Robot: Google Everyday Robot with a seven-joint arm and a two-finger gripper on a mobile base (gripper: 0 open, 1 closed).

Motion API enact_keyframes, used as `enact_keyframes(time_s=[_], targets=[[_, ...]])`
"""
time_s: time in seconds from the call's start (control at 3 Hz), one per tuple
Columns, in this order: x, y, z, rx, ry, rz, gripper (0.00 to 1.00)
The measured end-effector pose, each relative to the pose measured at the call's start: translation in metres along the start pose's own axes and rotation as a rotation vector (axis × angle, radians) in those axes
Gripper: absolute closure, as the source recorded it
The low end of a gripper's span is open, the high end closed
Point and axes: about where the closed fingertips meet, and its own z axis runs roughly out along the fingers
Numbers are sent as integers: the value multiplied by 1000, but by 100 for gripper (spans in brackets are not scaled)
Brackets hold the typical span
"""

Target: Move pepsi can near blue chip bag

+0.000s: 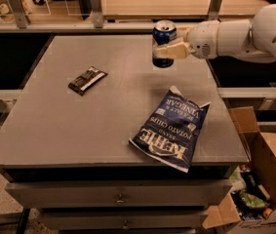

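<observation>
The pepsi can (164,34) is upright, blue with a silver top, held just above the grey table (79,126) at its far right. My gripper (166,50) reaches in from the right on a white arm and is shut on the can's middle. The blue chip bag (171,129) lies flat on the table's front right, dark navy with white lettering, well in front of the can and apart from it.
A small flat black wrapped bar (87,80) lies at the table's middle left. An open cardboard box (259,179) with clutter stands on the floor to the right. A rail with posts (96,6) runs behind the table.
</observation>
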Motion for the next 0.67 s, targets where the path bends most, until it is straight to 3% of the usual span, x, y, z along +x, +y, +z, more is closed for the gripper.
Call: enact_keyframes(time_s=[0.33, 0.67], targets=[[7, 20, 7, -70, -27, 7, 100], [17, 54, 9, -160, -53, 28, 100]])
